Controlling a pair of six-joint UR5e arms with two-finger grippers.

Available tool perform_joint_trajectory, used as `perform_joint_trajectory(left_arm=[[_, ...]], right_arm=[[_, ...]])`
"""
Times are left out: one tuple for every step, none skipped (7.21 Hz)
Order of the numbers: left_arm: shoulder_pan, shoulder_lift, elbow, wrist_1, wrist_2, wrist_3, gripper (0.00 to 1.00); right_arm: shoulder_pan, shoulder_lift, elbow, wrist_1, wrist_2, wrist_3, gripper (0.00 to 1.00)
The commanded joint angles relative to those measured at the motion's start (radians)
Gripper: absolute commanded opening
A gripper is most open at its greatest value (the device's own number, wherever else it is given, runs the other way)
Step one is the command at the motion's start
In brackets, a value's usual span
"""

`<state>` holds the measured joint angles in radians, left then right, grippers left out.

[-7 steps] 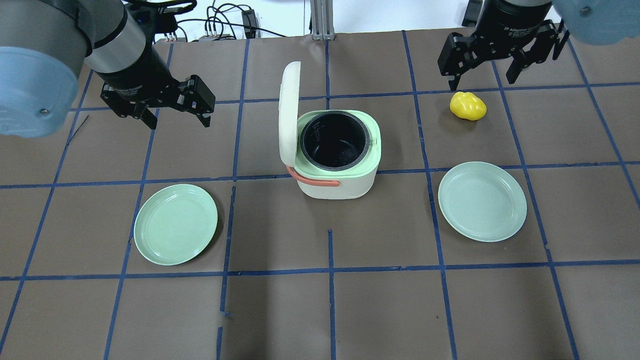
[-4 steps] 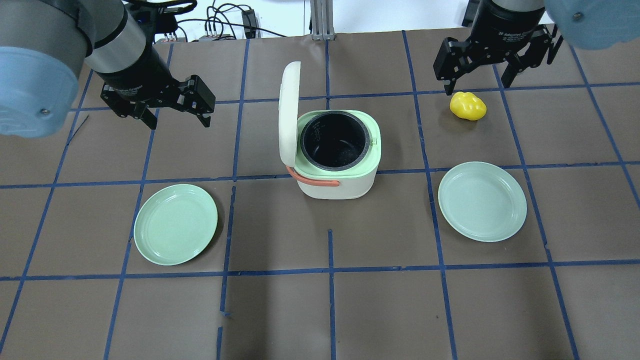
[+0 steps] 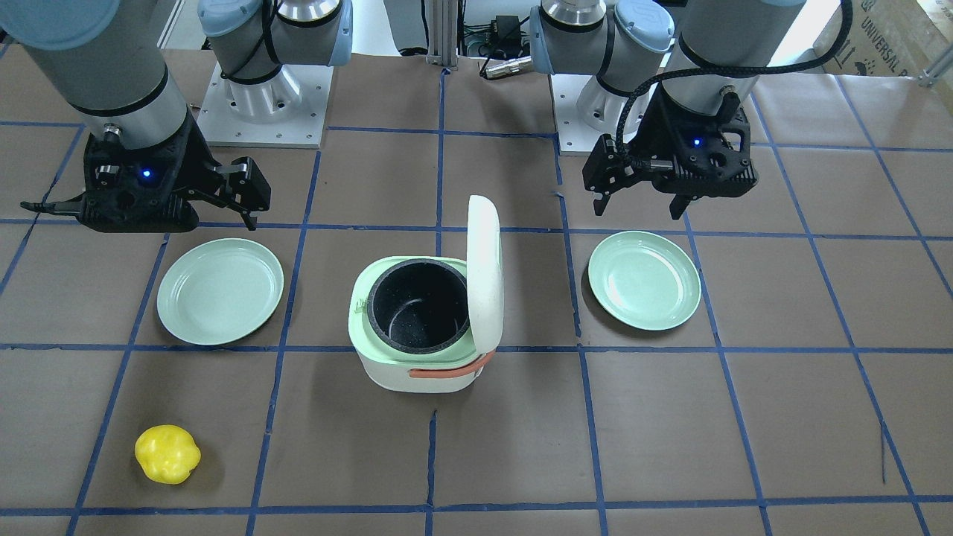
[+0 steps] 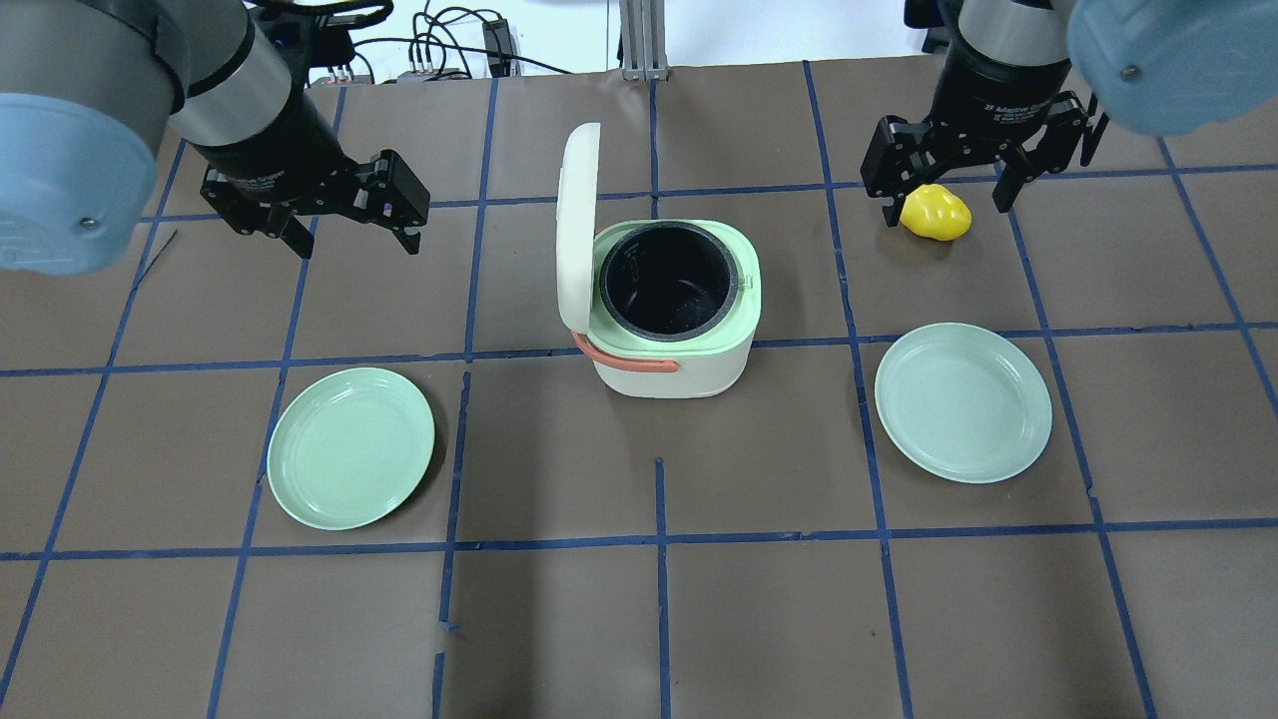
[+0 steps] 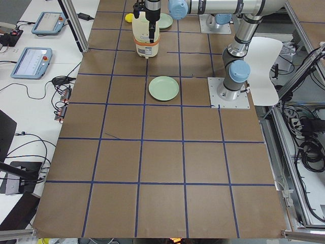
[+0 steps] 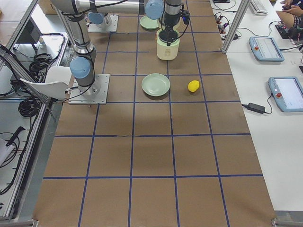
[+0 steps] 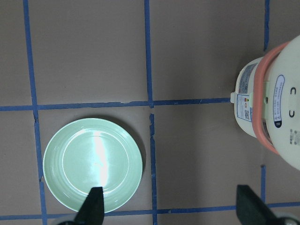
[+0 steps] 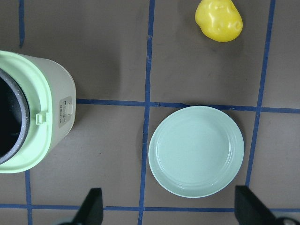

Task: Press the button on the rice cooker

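Left claw (image 4: 354,243) released, far left. Right claw (image 4: 944,208) released, far right. Rice cooker (image 4: 674,330) centred between, lid (image 4: 577,225) upright.

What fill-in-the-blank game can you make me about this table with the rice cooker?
The rice cooker has its lid standing ___.
The number of green plates is ___.
The lumpy toy is coloured ___.
The black pot inside the cooker holds ___.
Missing words: open; two; yellow; nothing.
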<state>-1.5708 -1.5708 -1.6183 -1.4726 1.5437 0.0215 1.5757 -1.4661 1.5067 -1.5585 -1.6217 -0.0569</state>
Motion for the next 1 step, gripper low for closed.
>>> perform_joint_trajectory(left_arm=[[0.000, 0.000, 0.000, 0.000, 0.001, 0.000, 1.00]], right_arm=[[0.000, -0.011, 0.007, -0.005, 0.000, 0.002, 1.00]])
